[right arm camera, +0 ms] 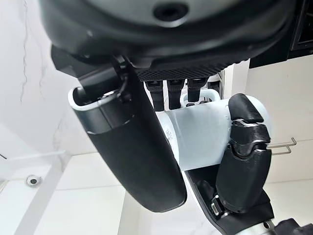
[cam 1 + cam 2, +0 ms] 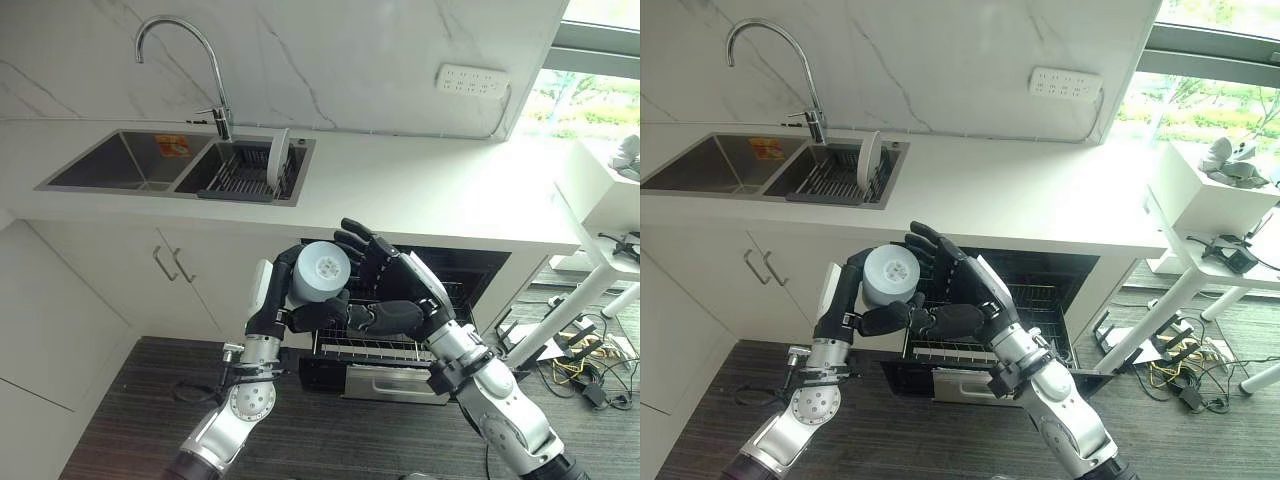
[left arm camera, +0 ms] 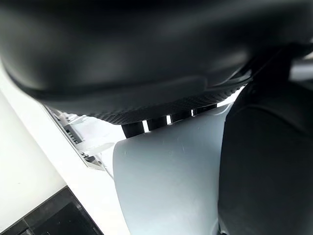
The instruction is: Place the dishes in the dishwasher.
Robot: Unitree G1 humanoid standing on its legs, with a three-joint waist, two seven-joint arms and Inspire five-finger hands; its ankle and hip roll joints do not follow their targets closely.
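cup gripped by left hand, right hand cupping it, dishwasher open

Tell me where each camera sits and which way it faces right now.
Left eye view: on the head, looking down at the pale grey cylindrical cup held before the open dishwasher's wire rack; both arms show.
Right eye view: beside it, same scene, slightly offset.
Left wrist view: along the left hand, close on the cup.
Right wrist view: along the right hand, whose thumb lies beside the cup's end.
All four share the cup.
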